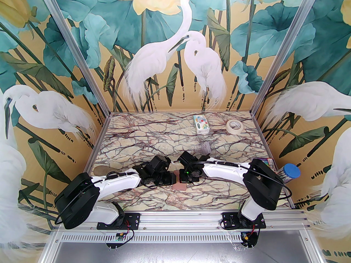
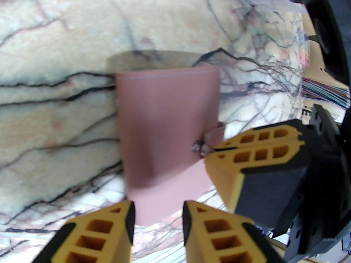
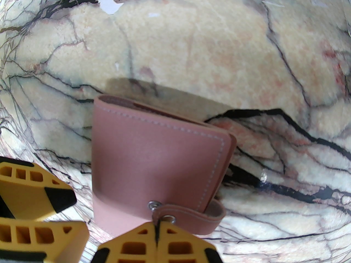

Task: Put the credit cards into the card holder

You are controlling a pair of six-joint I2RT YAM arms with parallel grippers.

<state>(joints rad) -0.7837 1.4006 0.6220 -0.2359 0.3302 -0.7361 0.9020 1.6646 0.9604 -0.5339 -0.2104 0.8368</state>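
Presently, unfastening: right claw [image 3: 156,226] closed on the strap [image 3: 192,219] of the holder [image 3: 153,152], left claw [image 2: 158,205] open just beside it. Next, probably: spread it open for cards.

Tissue pack [image 1: 201,124], tape roll [image 1: 234,125] behind card holder [image 1: 181,185]

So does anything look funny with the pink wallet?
Yes. The card holder looks tipped up off the table, with its snap strap undone and seemingly pinched by the right fingers.
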